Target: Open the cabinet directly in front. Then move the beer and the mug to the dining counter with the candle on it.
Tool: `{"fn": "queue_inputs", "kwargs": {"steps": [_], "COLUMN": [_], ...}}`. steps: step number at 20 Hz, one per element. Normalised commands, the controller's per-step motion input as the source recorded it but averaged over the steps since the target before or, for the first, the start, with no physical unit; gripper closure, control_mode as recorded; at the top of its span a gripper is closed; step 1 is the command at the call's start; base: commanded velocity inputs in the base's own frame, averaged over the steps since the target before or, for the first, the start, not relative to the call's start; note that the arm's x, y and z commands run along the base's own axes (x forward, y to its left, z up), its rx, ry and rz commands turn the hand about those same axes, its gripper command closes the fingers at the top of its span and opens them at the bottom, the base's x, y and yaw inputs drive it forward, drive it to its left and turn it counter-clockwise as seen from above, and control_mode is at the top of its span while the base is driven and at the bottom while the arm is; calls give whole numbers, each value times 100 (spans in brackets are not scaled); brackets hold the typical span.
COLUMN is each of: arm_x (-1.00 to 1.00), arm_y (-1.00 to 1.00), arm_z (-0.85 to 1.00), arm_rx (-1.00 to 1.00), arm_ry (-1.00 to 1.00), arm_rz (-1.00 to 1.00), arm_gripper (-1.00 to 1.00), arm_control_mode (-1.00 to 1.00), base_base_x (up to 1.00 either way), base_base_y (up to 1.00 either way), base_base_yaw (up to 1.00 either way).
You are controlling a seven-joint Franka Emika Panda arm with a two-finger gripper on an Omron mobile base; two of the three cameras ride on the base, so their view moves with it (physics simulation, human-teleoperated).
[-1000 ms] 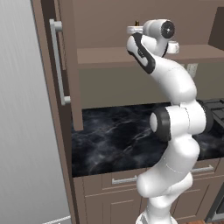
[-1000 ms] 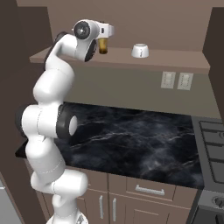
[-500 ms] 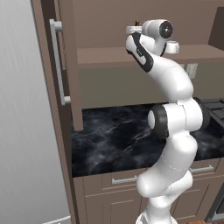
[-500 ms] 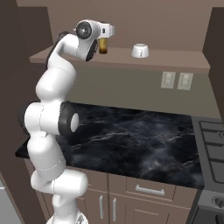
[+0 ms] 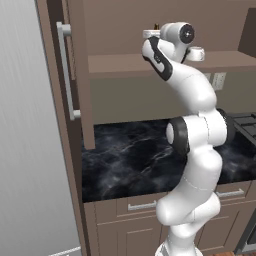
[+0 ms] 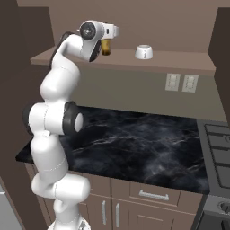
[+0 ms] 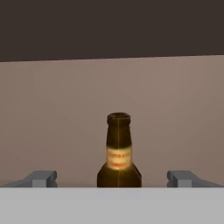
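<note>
Gripper [image 7: 112, 179] stood spread wide at the cabinet [image 5: 75, 90] shelf, pinching nothing, its fingertips [image 7: 41, 178] at nine and three o'clock of the beer [image 7: 118, 153], which stood upright between them. On the same shelf, the mug [image 6: 144, 52] sat well apart toward three o'clock of the bottle in the right base view.

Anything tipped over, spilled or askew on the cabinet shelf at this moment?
Nothing stands out. The beer stands upright on the shelf, centred between the open gripper's fingertips in the hand view. The mug sits upright further along the same shelf, apart from the bottle. No spill shows.
</note>
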Motion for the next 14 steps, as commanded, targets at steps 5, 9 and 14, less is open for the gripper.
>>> {"fn": "queue_inputs", "kwargs": {"steps": [5, 9, 14], "arm_x": [16, 17, 18], "arm_y": [0, 0, 0], "arm_z": [-1, -1, -1], "arm_rx": [0, 0, 0], "arm_ry": [0, 0, 0], "arm_rz": [0, 0, 0], "arm_gripper": [-100, -100, -100], "arm_control_mode": [-100, -100, -100], "base_base_x": [0, 0, 0], "base_base_y": [0, 0, 0], "base_base_yaw": [0, 0, 0]}}
